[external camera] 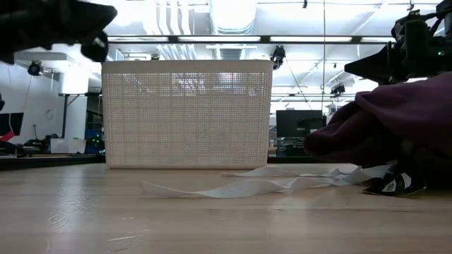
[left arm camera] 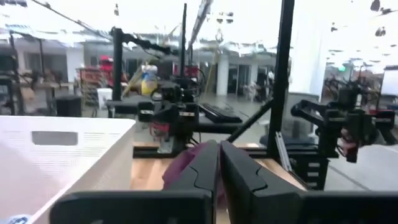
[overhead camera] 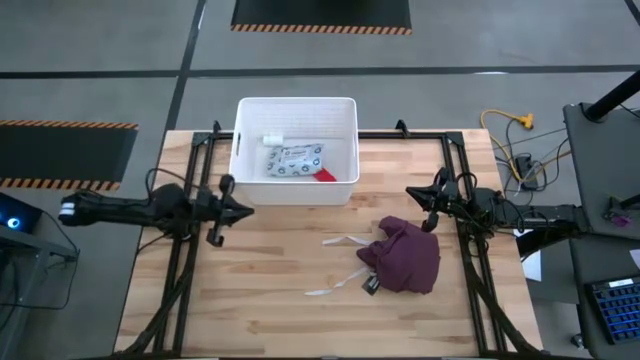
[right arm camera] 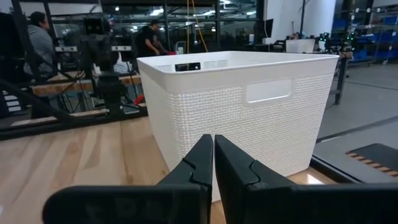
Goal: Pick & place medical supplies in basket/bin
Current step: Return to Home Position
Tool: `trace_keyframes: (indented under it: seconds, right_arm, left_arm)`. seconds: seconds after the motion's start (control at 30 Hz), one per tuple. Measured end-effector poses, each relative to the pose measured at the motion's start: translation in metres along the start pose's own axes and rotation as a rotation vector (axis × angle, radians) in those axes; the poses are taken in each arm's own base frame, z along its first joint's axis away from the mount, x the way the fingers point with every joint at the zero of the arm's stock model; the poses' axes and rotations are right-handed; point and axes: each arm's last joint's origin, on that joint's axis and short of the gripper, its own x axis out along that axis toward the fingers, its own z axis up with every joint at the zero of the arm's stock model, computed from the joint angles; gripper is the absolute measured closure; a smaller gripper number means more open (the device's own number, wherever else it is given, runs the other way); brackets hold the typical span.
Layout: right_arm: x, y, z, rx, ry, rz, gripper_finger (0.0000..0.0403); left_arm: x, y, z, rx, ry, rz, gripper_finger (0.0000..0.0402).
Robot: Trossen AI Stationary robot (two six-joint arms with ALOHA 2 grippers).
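High view: the bin [overhead camera: 297,101] stands at the far edge of the table [overhead camera: 270,310], between the two arms. Three supplies lie inside it. The packet [overhead camera: 295,160] is flat near the bin's middle. The white cylinder [overhead camera: 273,139] is just beyond the packet, toward the bin's far left corner. The red roll [overhead camera: 323,175] is at the packet's corner, by the bin's near wall.

The left gripper [overhead camera: 246,208] hangs just off the bin's near left corner, apart from it, pointing across toward the right arm. In the left wrist view its fingers [left arm camera: 202,171] are pressed together with nothing between them, and the bin's wall shows close alongside.

The right gripper [overhead camera: 410,192] hangs off the bin's near right corner, farther from the bin than the left one, and points at it. In the right wrist view its fingers [right arm camera: 199,163] meet tip to tip and hold nothing, with the bin's ribbed wall and a handle slot straight ahead.

A maroon cloth [overhead camera: 405,255] lies bunched in front of the bin, off to its right and well apart from it. White strips [overhead camera: 338,241] trail from the cloth across the table in front of the bin. In the low view the right gripper sits at about the height of the bin's rim, the left one well above it.
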Motion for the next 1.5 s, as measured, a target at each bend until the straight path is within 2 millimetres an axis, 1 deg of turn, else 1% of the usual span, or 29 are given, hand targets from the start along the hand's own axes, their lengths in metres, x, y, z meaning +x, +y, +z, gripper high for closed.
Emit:
trace_keyframes:
  seconds: [0.17, 0.23, 0.33, 0.43, 0.57, 0.73, 0.87, 1.03, 1.5]
  right_arm:
    - [0.000, 0.001, 0.000, 0.006, 0.001, 0.025, 0.0394]
    - [0.000, 0.003, 0.000, 0.005, 0.004, 0.105, 0.0394]
    - [-0.001, 0.008, 0.001, 0.014, 0.001, 0.270, 0.0394]
    - [-0.002, 0.010, 0.001, -0.001, 0.003, 0.358, 0.0394]
    - [-0.002, 0.010, 0.000, -0.061, 0.002, 0.364, 0.0394]
    - [-0.002, 0.010, -0.001, -0.083, 0.013, 0.363, 0.0394]
    - [-0.002, 0.010, -0.001, -0.072, 0.017, 0.363, 0.0394]
    - [-0.002, 0.010, -0.001, -0.069, 0.018, 0.363, 0.0394]
    - [-0.002, 0.010, -0.001, -0.070, 0.019, 0.364, 0.0394]
  left_arm:
    - [-0.012, 0.000, -0.021, 0.001, -0.008, 0.001, 0.0402]
    - [-0.016, 0.001, -0.031, -0.001, 0.008, 0.002, 0.0402]
    - [-0.018, 0.001, -0.033, -0.011, 0.054, 0.005, 0.0401]
    - [-0.018, 0.001, -0.034, -0.014, 0.083, 0.006, 0.0401]
    - [-0.019, 0.001, -0.039, -0.012, 0.100, 0.007, 0.0401]
    - [-0.019, 0.002, -0.050, -0.023, 0.201, 0.013, 0.0401]
    - [-0.019, 0.002, -0.052, -0.019, 0.224, 0.016, 0.0401]
    - [-0.020, 0.003, -0.053, -0.014, 0.238, 0.065, 0.0401]
    - [-0.019, 0.004, -0.057, -0.024, 0.272, 0.068, 0.0401]
